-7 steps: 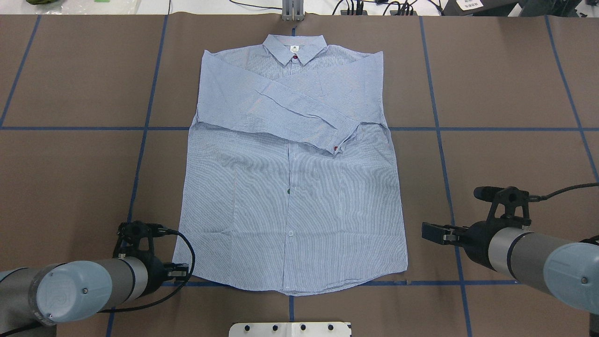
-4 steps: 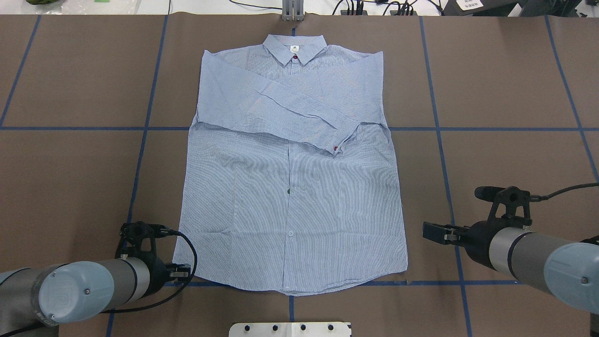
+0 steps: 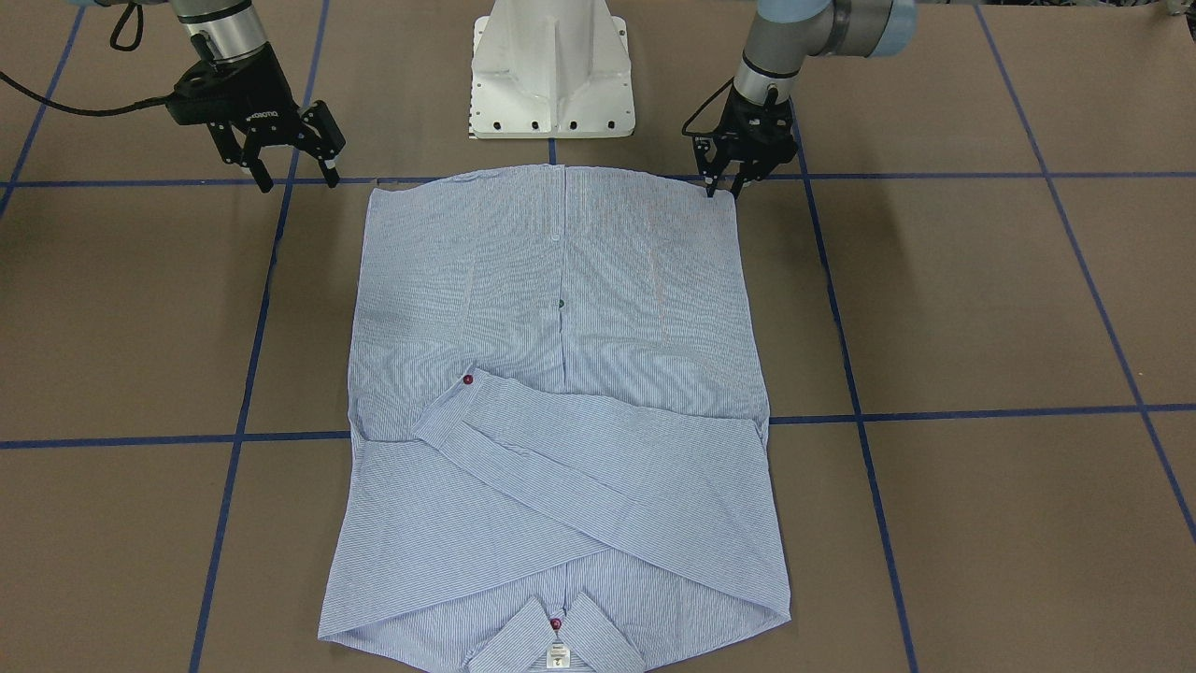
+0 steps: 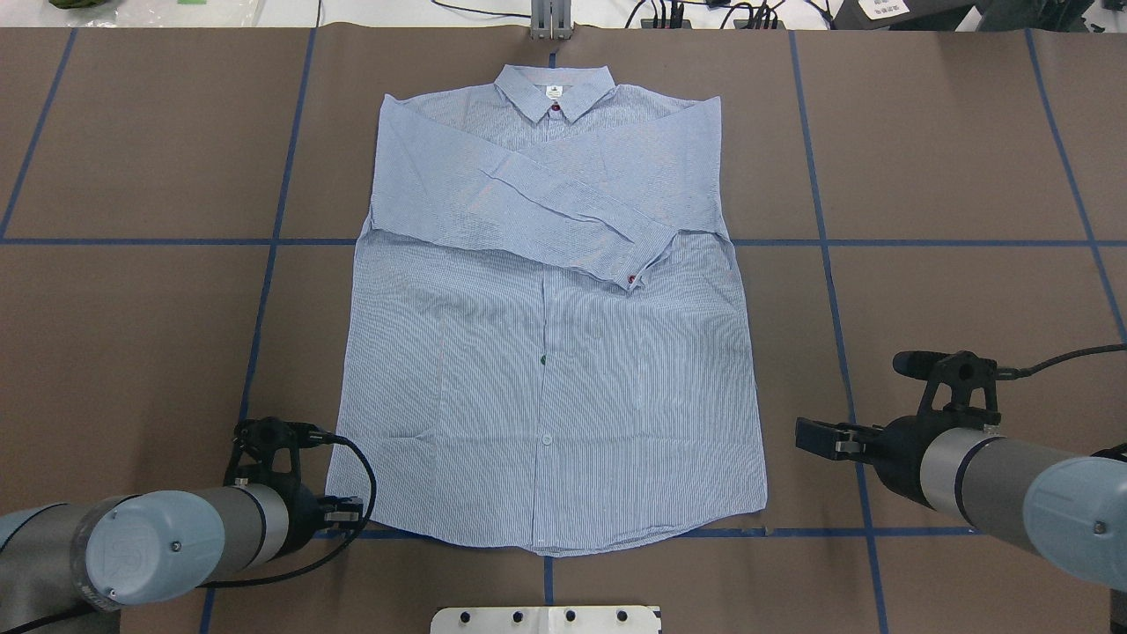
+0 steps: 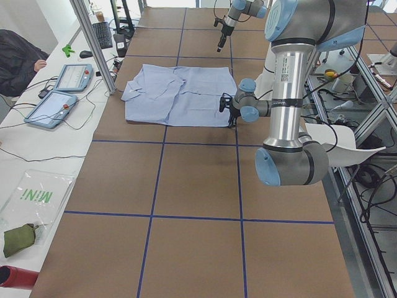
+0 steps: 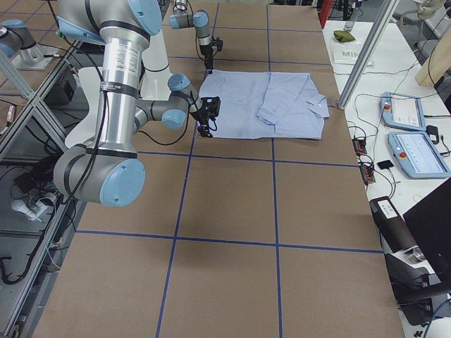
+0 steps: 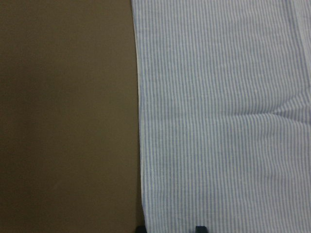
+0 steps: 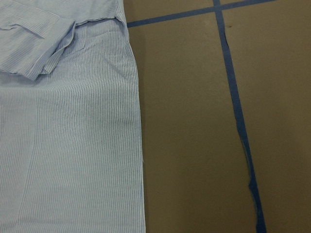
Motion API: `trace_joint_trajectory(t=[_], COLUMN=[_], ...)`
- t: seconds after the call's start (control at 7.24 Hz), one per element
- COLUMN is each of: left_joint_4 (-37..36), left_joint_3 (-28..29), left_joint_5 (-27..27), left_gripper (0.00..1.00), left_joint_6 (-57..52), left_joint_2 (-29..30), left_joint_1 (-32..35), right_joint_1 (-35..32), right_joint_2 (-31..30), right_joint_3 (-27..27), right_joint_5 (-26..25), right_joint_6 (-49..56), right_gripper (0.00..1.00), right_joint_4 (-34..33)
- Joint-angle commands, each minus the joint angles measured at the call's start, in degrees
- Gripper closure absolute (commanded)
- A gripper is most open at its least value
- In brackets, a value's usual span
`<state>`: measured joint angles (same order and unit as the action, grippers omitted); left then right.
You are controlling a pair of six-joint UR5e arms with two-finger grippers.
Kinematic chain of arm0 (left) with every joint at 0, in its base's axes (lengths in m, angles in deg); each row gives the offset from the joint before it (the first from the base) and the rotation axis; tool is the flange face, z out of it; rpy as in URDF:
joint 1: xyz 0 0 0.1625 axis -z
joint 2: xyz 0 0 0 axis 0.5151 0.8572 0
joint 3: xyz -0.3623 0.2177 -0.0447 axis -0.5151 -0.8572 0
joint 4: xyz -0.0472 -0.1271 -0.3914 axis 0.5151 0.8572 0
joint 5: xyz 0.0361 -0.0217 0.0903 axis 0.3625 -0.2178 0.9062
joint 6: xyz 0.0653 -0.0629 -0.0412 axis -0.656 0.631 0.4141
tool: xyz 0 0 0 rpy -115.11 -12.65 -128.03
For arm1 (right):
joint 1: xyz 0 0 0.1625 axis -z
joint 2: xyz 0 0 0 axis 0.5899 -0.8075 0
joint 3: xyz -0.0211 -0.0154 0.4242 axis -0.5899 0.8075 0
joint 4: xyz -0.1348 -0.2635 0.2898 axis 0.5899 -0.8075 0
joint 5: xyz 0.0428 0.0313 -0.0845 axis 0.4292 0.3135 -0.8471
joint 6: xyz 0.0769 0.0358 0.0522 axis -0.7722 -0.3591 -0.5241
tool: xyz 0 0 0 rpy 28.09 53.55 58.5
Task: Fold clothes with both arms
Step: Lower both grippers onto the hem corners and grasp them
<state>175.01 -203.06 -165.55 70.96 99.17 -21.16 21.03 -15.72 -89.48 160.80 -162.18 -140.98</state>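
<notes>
We see the black two-finger left pincer (image 3: 725, 190) only narrowly open, its tips pointing down at the shirt's hem corner. In the left wrist view the cloth's side edge runs between the two dark fingertips. We cannot tell whether they touch the fabric, and nothing is lifted. The black right pincer (image 3: 299, 179) is spread wide and holds nothing. It hangs just off the opposite hem corner, apart from the cloth.

We count one garment, a light blue, finely white-striped button-up shirt (image 4: 546, 352). It lies flat and face up on the brown worktop (image 4: 132, 335), its hem towards the white pedestal base (image 3: 551, 75) and its collar (image 4: 553, 92) at the far end. Its two long sleeves (image 4: 563, 207) are folded across the chest, one over the other. Two dark red buttons (image 3: 467, 380) show, one at the upper cuff and one at the collar.

There are two grey-and-silver arms. The left arm (image 4: 176, 537) and the right arm (image 4: 995, 480) each reach in beside a hem corner.
</notes>
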Motion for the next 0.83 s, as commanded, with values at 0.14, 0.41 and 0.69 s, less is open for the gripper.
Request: trace_joint_trajectory(t=[0.14, 0.41, 0.69], left_joint_4=[0.05, 0.13, 0.13], left_joint_3=[-0.58, -2.59, -3.65], left_joint_5=[-0.01, -0.01, 0.17], left_gripper=[1.00, 1.00, 1.00], left_joint_6=[0.07, 0.07, 0.42], left_joint_2=[0.03, -0.06, 0.73], left_joint_1=[0.08, 0.52, 0.35], right_joint_1=[0.01, 0.09, 0.44], right_joint_2=[-0.02, -0.02, -0.02], right_joint_3=[-0.09, 0.00, 0.09], right_joint_5=[0.00, 0.00, 0.00], right_joint_6=[0.00, 0.00, -2.27], right_gripper=[0.00, 0.00, 0.00], right_joint_4=[0.07, 0.07, 0.07])
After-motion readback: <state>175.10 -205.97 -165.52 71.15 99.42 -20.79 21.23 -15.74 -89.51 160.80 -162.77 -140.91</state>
